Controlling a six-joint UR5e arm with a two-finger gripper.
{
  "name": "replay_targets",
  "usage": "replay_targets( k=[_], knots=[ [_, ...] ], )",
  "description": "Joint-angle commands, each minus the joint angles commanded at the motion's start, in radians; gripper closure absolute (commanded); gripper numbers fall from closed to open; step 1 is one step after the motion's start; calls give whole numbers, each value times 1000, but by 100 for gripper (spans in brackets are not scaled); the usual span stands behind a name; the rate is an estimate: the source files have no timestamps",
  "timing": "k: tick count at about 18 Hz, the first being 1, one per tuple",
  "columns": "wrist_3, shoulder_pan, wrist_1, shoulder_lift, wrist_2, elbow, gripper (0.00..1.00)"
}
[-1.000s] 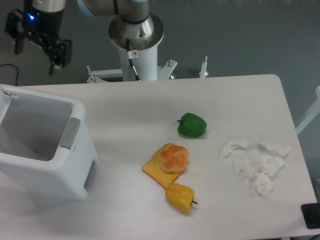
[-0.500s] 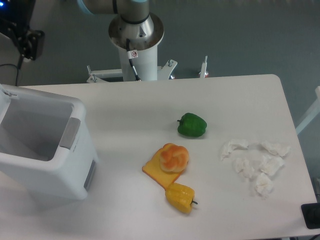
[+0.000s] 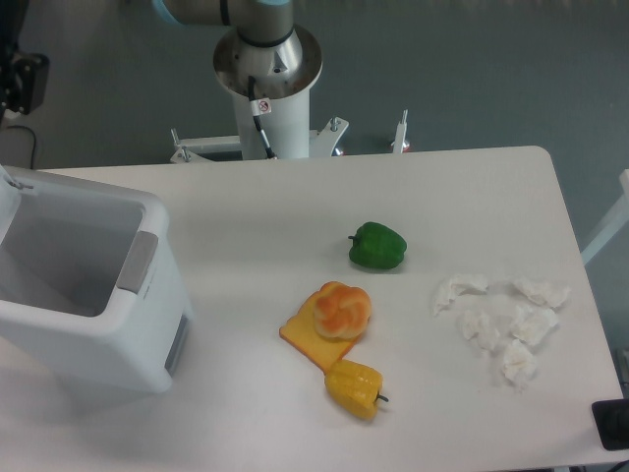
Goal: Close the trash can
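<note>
Since a second ago the pincer [image 3: 18, 81] has slid leftward along the back of the scene and now shows only as a dark sliver at the upper-left edge, off the tabletop [image 3: 295, 197]; whether its jaws are wide or narrow I cannot tell, so little of it is in frame.

Below it and slightly to its right stands the trash can [image 3: 93, 295], open-topped, its bare interior showing, a grey latch strip [image 3: 138, 263] on the wall away from the pincer. A white corner at the far-left edge, almost directly under the pincer, is probably the raised lid [image 3: 10, 182], mostly out of view.

Well to the pincer's right lie a green pepper [image 3: 377, 246], a bun on an orange slice [image 3: 334, 320], a yellow pepper [image 3: 355, 387] and crumpled tissues [image 3: 501, 320].

The likely risk is a push landing on the bin wall rather than the lid, shoving or tipping the light bin instead of swinging it shut.
</note>
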Motion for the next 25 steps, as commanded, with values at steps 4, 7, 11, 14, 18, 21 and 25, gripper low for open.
replay_targets(
  k=[4, 7, 11, 14, 18, 21, 25],
  knots=[
    [-5, 2, 8, -11, 11, 9, 0],
    [-8, 3, 9, -9, 66, 9, 0],
    [-20, 11, 11, -18, 86, 12, 0],
    [-29, 31, 32, -26, 87, 20, 0],
    [-31, 57, 37, -22, 87, 23, 0],
    [-29, 83, 38, -22, 86, 23, 0],
    [-25, 118, 48, -38, 92, 22, 0]
  ],
)
